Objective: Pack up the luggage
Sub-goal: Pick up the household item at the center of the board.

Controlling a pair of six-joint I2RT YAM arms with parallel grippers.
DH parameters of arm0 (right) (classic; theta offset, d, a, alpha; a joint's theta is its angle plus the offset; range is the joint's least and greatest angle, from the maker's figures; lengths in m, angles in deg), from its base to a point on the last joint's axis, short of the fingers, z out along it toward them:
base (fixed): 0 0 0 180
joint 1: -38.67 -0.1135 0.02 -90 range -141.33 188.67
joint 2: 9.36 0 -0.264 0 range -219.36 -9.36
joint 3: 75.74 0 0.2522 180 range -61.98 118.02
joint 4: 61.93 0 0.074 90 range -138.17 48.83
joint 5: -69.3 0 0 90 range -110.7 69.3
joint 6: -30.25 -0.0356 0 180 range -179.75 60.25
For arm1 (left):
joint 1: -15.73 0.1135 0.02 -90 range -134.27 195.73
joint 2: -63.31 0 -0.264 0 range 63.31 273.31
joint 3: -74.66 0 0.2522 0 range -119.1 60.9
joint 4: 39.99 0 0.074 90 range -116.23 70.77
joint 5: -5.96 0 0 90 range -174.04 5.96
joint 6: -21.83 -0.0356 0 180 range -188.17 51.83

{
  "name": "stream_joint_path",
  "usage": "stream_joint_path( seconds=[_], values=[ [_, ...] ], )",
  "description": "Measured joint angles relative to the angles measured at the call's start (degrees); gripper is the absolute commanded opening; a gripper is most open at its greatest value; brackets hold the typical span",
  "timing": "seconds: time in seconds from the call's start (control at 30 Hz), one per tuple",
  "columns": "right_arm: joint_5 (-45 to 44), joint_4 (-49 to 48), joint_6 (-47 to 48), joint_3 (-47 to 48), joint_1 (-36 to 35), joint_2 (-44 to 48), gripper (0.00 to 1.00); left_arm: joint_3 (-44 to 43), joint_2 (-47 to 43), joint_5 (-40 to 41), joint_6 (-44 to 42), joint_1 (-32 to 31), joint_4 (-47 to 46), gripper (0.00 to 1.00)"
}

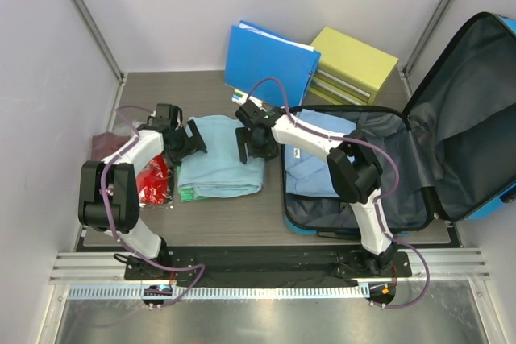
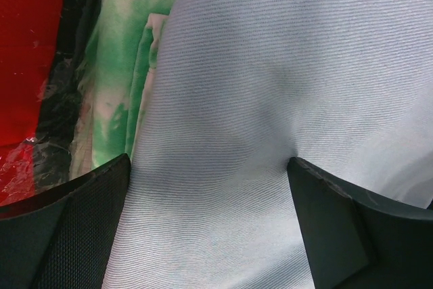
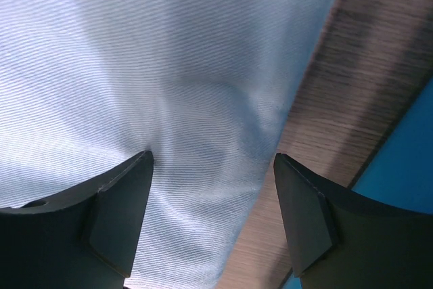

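Observation:
The luggage (image 1: 476,199) lies open at the right, its dark grey lined lid (image 1: 468,110) propped up, with a folded light-blue shirt (image 1: 318,159) inside. A folded pale teal garment (image 1: 219,163) lies on the table left of it. My left gripper (image 1: 193,141) is open at the garment's left edge, its fingertips (image 2: 101,201) pressed on the cloth (image 2: 223,133). My right gripper (image 1: 256,151) is open at the garment's right edge, one fingertip (image 3: 128,194) on the cloth (image 3: 135,65) and the other over bare table (image 3: 352,86).
A red packet in clear plastic (image 1: 153,179) and green fabric (image 2: 118,65) lie under and beside the garment's left side. A flat blue folder (image 1: 266,62) and a yellow-green drawer box (image 1: 351,66) stand at the back. Walls close in both sides.

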Motion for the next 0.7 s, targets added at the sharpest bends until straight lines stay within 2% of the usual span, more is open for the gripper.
stream_joint_path(
  seconds=[0.27, 0.47, 0.63, 0.67, 0.7],
  values=[
    [2.1, -0.4, -1.7, -0.9, 1.2, 0.1, 0.79, 0.0, 0.0, 0.0, 0.1, 0.0, 0.1, 0.98],
    [7.7, -4.2, -2.5, -3.6, 3.3, -0.2, 0.76, 0.3, 0.0, -0.3, 0.1, 0.0, -0.4, 0.98],
    [13.0, -7.7, -3.5, -6.1, 4.6, 0.0, 0.61, 0.7, -0.3, -0.7, 0.1, 0.0, -0.8, 0.98],
    [13.6, -8.2, -3.5, -6.4, 4.7, 0.0, 0.53, 0.7, -0.3, -0.7, 0.0, 0.0, -0.9, 0.98],
    [14.1, -8.5, -3.6, -6.4, 4.8, 0.1, 0.49, 0.8, -0.3, -0.7, 0.1, 0.0, -0.9, 0.98]
  ],
)
